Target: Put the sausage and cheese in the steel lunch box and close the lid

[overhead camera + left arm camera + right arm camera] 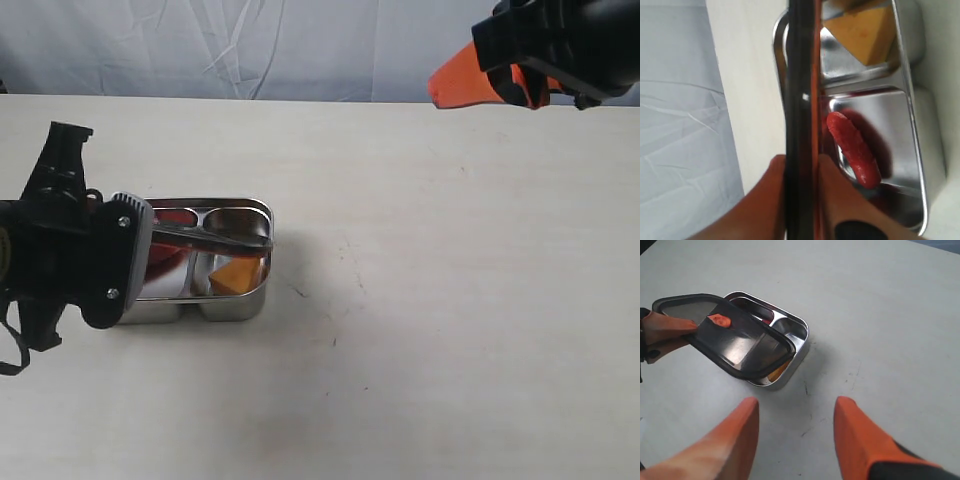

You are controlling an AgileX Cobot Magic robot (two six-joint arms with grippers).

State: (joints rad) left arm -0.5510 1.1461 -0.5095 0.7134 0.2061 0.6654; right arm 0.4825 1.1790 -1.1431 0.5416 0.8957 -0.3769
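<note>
One step left, I reckon: closing up. Box (pixel 235 306) sits open on the table (pixel 450 350); my left gripper (pixel 800 161) pinches the lid (pixel 740 342) by one edge, tilted above it, and I can't tell if the far end touches the rim. Sausage (pixel 854 150) lies in the bigger compartment, cheese (pixel 862 32) in the smaller. I'd level the lid, square it to the rim, lower it flat, then press. My right gripper (pixel 795 405) hangs open, well away. Pale, matte, lightly scuffed tabletop; wrinkled grey cloth (pixel 250 45) behind.
</note>
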